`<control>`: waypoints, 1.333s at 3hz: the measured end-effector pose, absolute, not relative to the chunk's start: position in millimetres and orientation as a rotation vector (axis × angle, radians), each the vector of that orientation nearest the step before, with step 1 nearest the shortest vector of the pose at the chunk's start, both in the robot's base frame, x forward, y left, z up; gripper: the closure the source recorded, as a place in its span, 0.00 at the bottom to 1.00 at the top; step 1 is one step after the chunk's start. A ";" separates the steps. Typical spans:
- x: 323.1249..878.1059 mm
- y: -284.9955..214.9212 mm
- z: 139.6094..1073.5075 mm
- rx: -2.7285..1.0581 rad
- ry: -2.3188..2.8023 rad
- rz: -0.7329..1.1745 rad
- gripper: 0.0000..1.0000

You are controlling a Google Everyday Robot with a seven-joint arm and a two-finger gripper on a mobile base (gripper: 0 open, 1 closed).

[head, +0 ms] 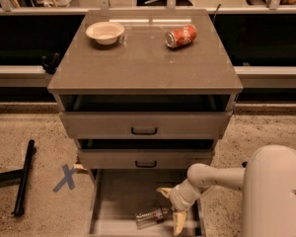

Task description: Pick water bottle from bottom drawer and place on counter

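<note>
The water bottle (151, 216), clear and crinkled, lies on its side on the floor of the open bottom drawer (113, 201). My gripper (170, 209) is down inside that drawer at the bottle's right end. Its pale fingers (179, 222) are spread apart, one above and one below the bottle's cap end. The counter (138, 63) is the glossy grey-brown top of the cabinet, well above the gripper.
A white bowl (105, 32) and a red soda can (181, 36) on its side rest on the counter's far part. The two upper drawers (144, 125) stick out slightly above the bottom drawer. A black bar (23, 177) and a blue tape cross (65, 177) lie on the floor at left.
</note>
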State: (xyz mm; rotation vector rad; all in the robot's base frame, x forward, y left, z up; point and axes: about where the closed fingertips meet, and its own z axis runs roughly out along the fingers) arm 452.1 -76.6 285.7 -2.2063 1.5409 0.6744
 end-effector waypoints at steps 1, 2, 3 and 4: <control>465.6 -72.6 264.6 -2.192 1.515 0.643 0.00; 477.1 -65.4 248.6 -2.161 1.497 0.626 0.00; 487.0 -55.7 242.2 -2.136 1.470 0.626 0.00; 493.3 -47.3 231.4 -2.126 1.457 0.640 0.00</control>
